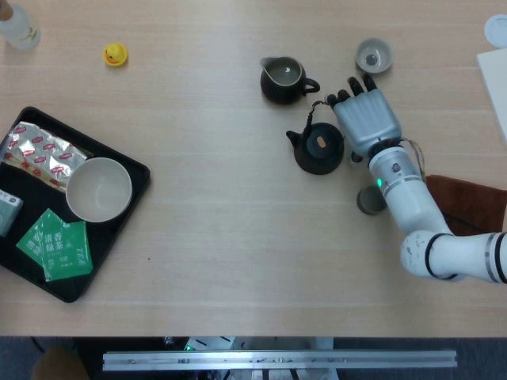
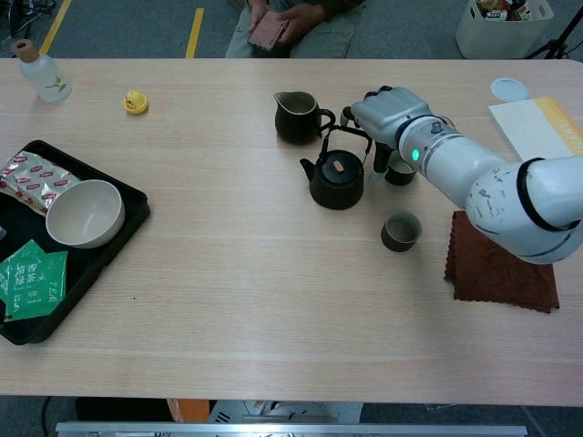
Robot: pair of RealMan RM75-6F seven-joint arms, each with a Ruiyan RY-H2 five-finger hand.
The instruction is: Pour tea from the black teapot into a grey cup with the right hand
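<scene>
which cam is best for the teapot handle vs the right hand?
Chest view: side-on, it shows the teapot handle arching up to the right hand, fingers at the bail. Head view looks down; the hand covers most of the handle beside the teapot.

Black teapot [image 1: 318, 147], grey cup [image 2: 400, 231], brown cloth [image 2: 501, 266], yellow duck [image 1: 115, 54], green tea packets [image 1: 55, 245].

Grey cup [image 2: 398, 169] half behind right hand [image 2: 390, 115]
</scene>
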